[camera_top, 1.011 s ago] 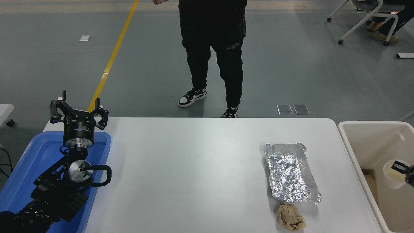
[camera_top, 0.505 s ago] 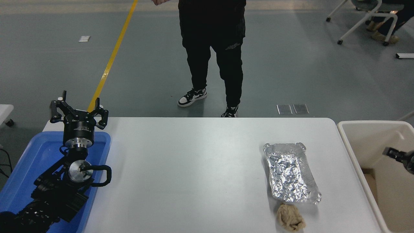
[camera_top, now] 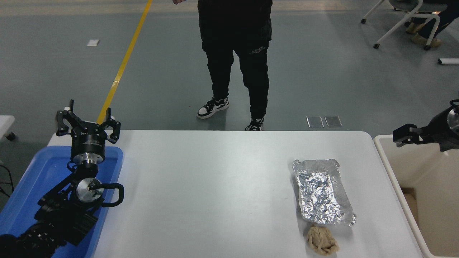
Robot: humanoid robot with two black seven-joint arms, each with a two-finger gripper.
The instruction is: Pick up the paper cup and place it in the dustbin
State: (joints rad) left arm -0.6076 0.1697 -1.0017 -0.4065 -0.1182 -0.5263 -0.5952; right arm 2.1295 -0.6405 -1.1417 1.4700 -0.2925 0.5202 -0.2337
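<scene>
The dustbin (camera_top: 419, 165) is a deep cream-white bin standing against the table's right end. The paper cup is out of view; none of what shows of the bin's inside holds it. My right gripper (camera_top: 404, 136) comes in from the right edge and hovers above the bin's far left corner, with nothing seen in it. My left gripper (camera_top: 88, 123) is parked at the lower left over the blue tray, open and holding nothing.
A crinkled foil tray (camera_top: 322, 191) lies on the white table (camera_top: 215, 186) at the right, with a crumpled brown paper wad (camera_top: 322, 240) just in front of it. A blue tray (camera_top: 43, 172) sits at the left end. A person (camera_top: 235, 53) stands beyond the far edge.
My right gripper has risen out of the dustbin and shifted left above its far rim. The paper cup seen inside the bin a second ago no longer shows.
</scene>
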